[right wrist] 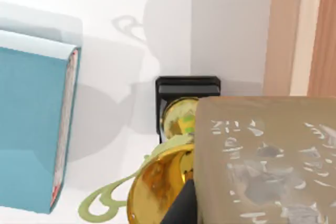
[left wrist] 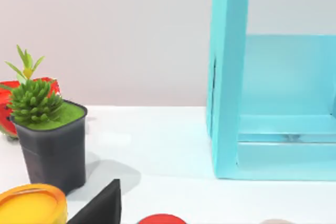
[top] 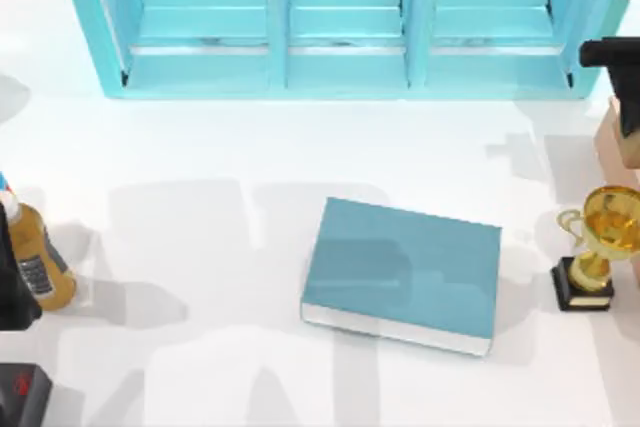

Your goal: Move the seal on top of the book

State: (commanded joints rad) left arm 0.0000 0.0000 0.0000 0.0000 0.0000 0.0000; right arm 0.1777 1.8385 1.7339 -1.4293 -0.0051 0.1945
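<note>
1. Seal (top: 614, 147): a tan-brown block out past the book's (top: 405, 272) right side and further back than the book. It is well apart from the book and not on the cover.
2. In the right wrist view the seal (right wrist: 262, 156) sits close under the camera. The face turned toward it carries pale, broken markings.
3. Right pincer (top: 624, 112): off the book's right side, pinching the seal. One dark finger (right wrist: 181, 208) presses against the block's edge. I cannot see the opposite finger.
4. The seal is held up off the bench (top: 200, 147). In the right wrist view the gold trophy's (right wrist: 163, 182) cup lies below it and is partly covered by it.
5. Book: lies flat on the bench with its teal-blue cover up. The white page edges show along the near long side. The cover is bare.
6. Gold trophy (top: 600, 237): stands upright on a black base, just right of the book and apart from it.
7. Amber bottle (top: 40, 262): has a label and stands well to the left of the book.
8. Left pincer (top: 12, 287): parked beside the amber bottle, far left of the book. I cannot tell whether it is spread or closed.
9. Turquoise shelf unit (top: 345, 27): stands beyond the book's far side, with its open compartments facing the book.
10. The left wrist view shows the end of the shelf unit, and a green plant in a dark pot (left wrist: 52, 148) on the bench.
</note>
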